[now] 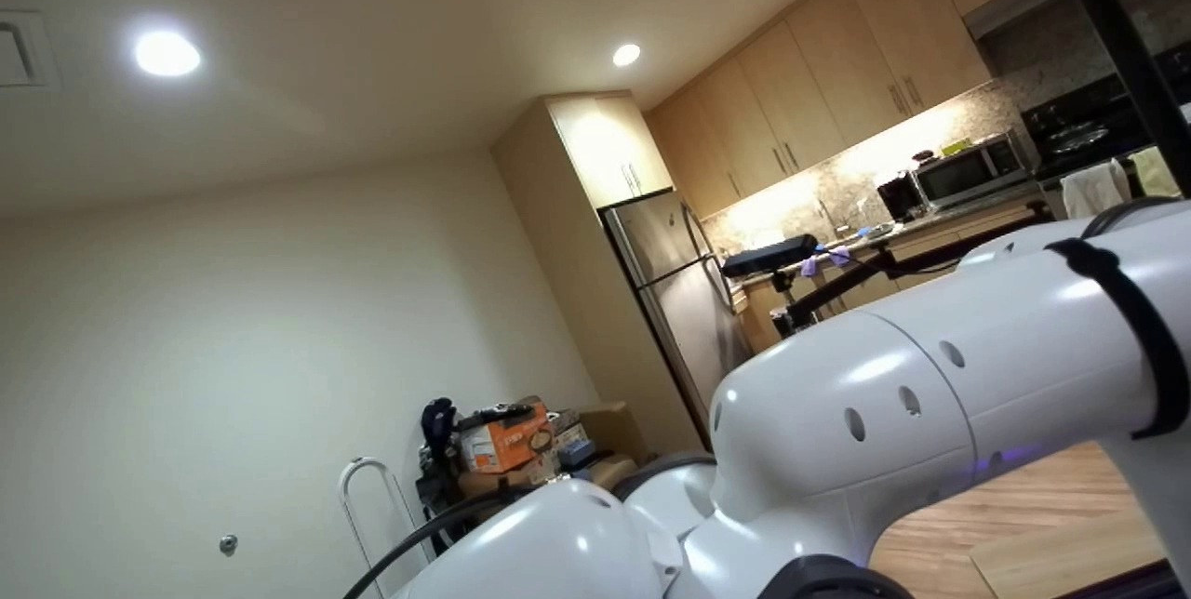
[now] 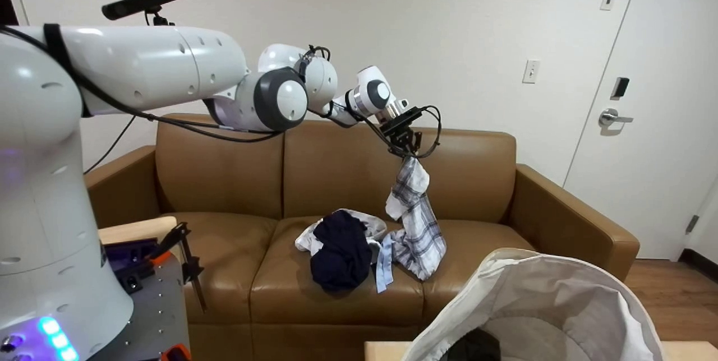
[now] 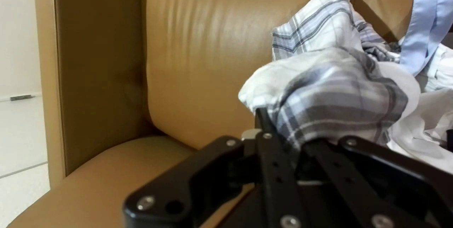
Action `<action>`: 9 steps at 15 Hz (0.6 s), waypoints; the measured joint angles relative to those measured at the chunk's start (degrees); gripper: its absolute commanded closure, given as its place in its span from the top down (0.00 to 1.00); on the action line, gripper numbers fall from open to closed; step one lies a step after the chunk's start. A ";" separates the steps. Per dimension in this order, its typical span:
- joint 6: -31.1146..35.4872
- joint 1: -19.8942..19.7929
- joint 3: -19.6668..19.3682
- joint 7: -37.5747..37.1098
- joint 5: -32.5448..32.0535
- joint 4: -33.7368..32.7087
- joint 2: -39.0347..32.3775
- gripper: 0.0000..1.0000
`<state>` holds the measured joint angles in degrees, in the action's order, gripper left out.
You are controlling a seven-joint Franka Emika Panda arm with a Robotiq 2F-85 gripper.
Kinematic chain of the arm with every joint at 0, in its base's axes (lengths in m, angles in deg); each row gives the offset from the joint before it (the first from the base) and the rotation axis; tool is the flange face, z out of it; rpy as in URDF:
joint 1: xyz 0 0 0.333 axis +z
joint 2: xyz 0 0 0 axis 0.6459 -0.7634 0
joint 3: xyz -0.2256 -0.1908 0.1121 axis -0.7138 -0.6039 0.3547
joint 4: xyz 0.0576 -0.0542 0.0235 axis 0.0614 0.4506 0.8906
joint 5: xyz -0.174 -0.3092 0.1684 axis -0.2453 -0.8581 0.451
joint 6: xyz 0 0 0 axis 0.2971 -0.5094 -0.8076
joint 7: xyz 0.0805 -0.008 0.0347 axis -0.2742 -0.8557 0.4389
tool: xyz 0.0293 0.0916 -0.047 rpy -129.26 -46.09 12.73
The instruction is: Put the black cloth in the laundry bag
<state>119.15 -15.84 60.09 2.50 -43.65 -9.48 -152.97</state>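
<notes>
The claw [image 2: 410, 152] hangs over the brown sofa [image 2: 336, 181], in front of its backrest and on the side toward the armrest [image 2: 569, 212] nearest the door [image 2: 662, 153]. Its fingers [image 3: 271, 153] are clamped together on the top of a checked cloth [image 2: 418, 232], which hangs down in folds; its lower end rests on the seat.

The dark cloth [image 2: 342, 251], navy to black, lies bunched on the middle of the seat by the sofa's front edge, over some white clothes [image 2: 308, 239]. It is lower than the claw, well apart from it, on the side away from the door. A light blue strip [image 2: 385, 265] reaches toward the front edge between this pile and the checked cloth.

The laundry bag [image 2: 561, 294] stands open before the sofa's door-side half, with a pale wooden tabletop [image 2: 386, 351] showing at both sides. In it is black cloth [image 2: 475, 345], partly cut off by the view's lower edge. Which dark piece the task means, I cannot tell.
</notes>
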 measured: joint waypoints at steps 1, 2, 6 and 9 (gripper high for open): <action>0.00 -0.07 0.00 0.00 0.00 0.00 0.00 0.08; 0.00 -0.11 -0.01 0.00 0.00 0.00 0.00 0.08; 0.00 -0.12 -0.01 0.00 0.00 0.00 0.00 0.08; 0.01 -0.13 0.01 -1.03 -0.06 0.00 -0.04 0.09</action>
<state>119.15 -15.97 60.10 1.47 -43.71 -9.49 -153.01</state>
